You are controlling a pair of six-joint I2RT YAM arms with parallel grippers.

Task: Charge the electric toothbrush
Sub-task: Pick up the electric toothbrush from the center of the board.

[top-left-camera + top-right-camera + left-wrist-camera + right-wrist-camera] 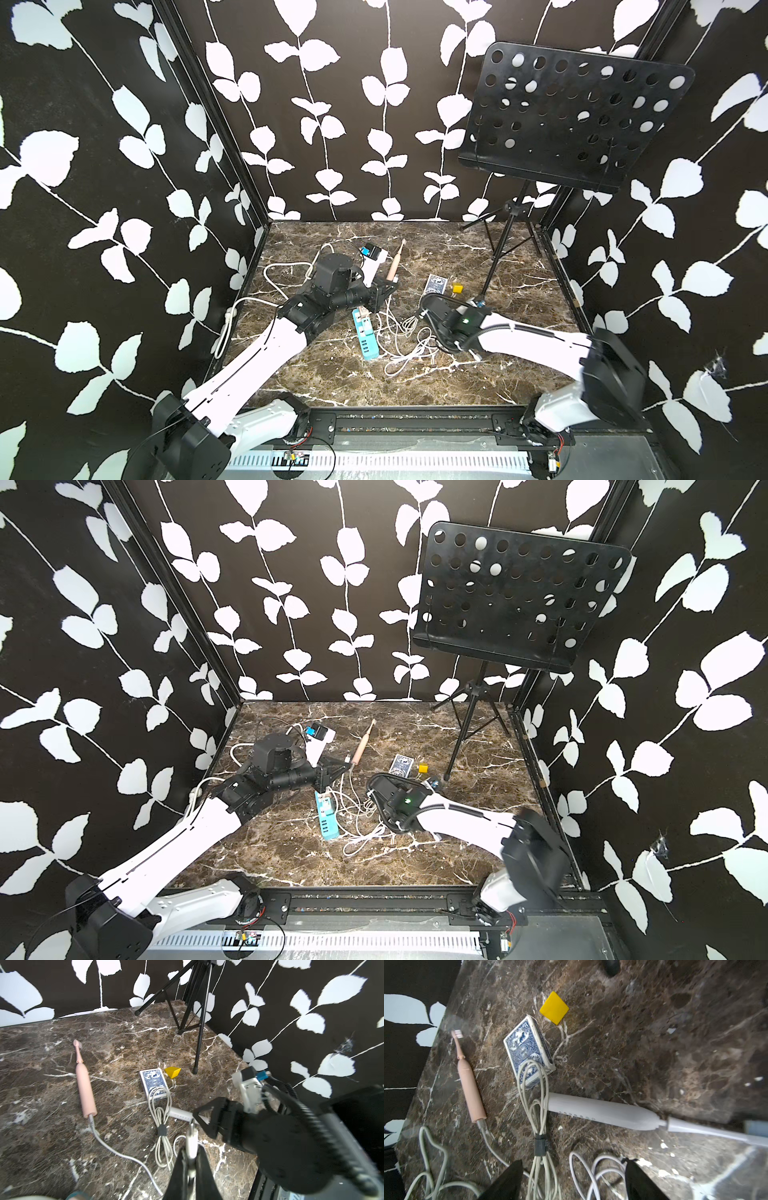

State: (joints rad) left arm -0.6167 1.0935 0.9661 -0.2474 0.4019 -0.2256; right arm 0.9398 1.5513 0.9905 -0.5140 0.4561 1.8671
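Cable (pixel 94 1130) seated in pink toothbrush (pixel 85 1086); left claw (pixel 191 1148) clamps plug (pixel 191 1138), right claw (pixel 574 1161) released; power strip (pixel 365 338) insertion not yet done.

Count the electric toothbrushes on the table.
2. The pink toothbrush lies with a cable in its base; the white toothbrush lies beside the card deck. Others may be hidden.

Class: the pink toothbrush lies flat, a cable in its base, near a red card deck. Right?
No: the deck is blue, as the right wrist view shows. The pink toothbrush does lie flat, cable in its base.
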